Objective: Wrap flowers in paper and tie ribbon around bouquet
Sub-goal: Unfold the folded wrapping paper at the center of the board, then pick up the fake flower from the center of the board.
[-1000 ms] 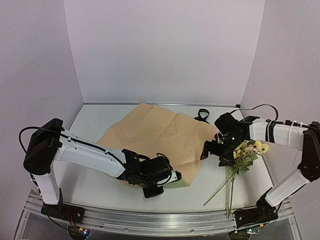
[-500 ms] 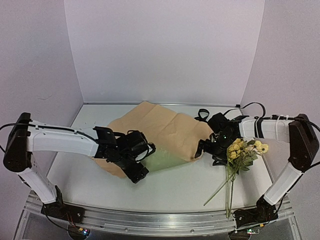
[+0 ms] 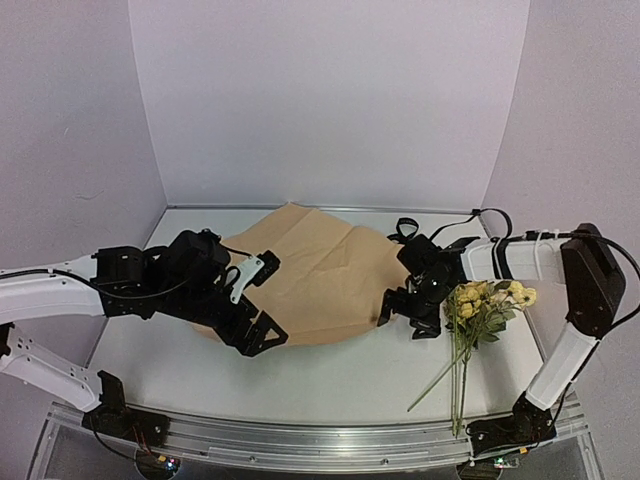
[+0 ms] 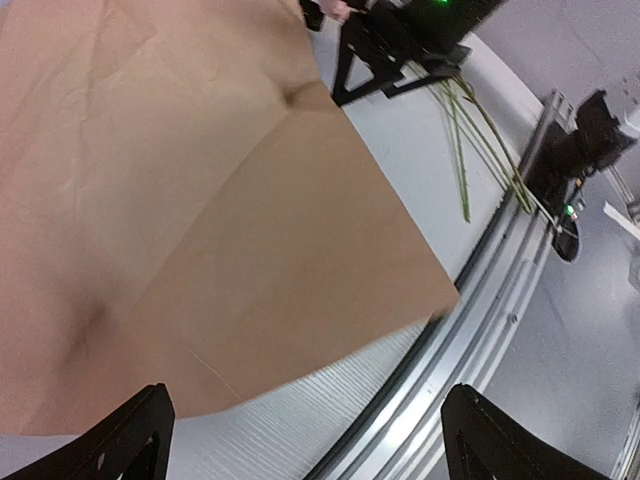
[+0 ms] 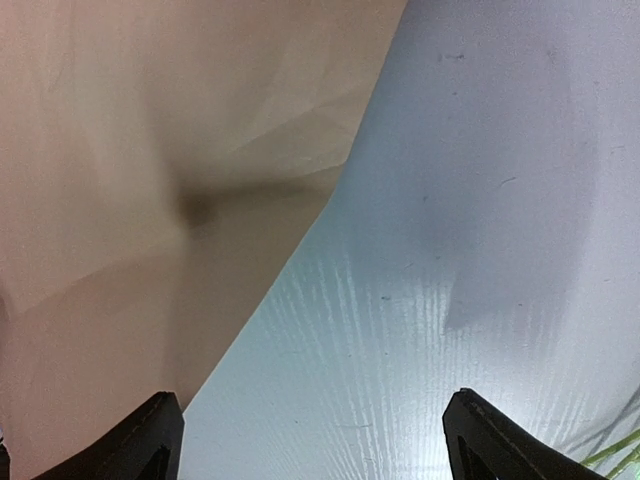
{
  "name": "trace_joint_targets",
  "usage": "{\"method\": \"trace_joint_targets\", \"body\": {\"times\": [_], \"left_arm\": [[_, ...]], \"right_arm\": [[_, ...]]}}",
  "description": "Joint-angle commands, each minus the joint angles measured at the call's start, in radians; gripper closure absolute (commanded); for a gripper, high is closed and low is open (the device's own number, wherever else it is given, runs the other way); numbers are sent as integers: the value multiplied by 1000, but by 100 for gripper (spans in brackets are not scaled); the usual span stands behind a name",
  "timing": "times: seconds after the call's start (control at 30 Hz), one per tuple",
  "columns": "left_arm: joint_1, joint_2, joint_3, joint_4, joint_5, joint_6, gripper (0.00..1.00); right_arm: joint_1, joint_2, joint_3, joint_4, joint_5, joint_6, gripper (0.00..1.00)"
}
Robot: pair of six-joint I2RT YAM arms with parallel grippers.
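The paper lies spread on the table with its tan side up, and it fills most of the left wrist view. My left gripper hovers open over the paper's near left edge, nothing between its fingers. My right gripper is open just off the paper's right edge, above bare table. The flowers lie right of it, stems pointing to the near edge. The ribbon sits coiled behind the paper. No bouquet is formed.
White walls enclose the table at the back and both sides. A metal rail runs along the near edge. Black cables trail from the right arm near the back right corner.
My left gripper opened and let go of the paper's near corner, then swung back left. The corner is still falling open, tan side up. My right gripper shifted only a little left, staying by the paper's edge.
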Motion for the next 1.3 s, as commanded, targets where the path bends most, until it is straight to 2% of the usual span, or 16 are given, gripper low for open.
{"method": "trace_joint_targets", "body": {"times": [0.0,0.2,0.33,0.47,0.53,0.8,0.9,0.93,1.0,1.13,1.2,1.27], "left_arm": [[59,26,16,50,-125,-149,4],[217,91,32,104,-57,-237,6],[296,154,27,122,31,-253,7],[360,207,-5,164,107,-275,8],[386,222,-19,196,144,-279,8],[451,241,-45,252,213,-272,8],[468,248,-50,271,234,-277,7],[471,253,-50,279,243,-279,7],[472,268,-51,293,264,-286,7],[472,285,-62,323,284,-292,6],[474,287,-60,331,286,-282,6],[474,287,-50,338,286,-275,5]], "right_arm": [[61,3,2,52,55,51,10],[161,86,60,103,70,133,23],[183,137,83,173,48,205,32],[220,186,134,197,43,255,52],[237,207,157,201,52,272,58],[290,245,181,231,114,360,72],[313,234,164,231,147,369,74],[316,227,156,231,151,371,73],[319,210,140,230,154,370,63],[321,131,131,181,167,302,32],[320,58,143,77,212,231,18],[315,-13,126,-26,269,165,9]]}}
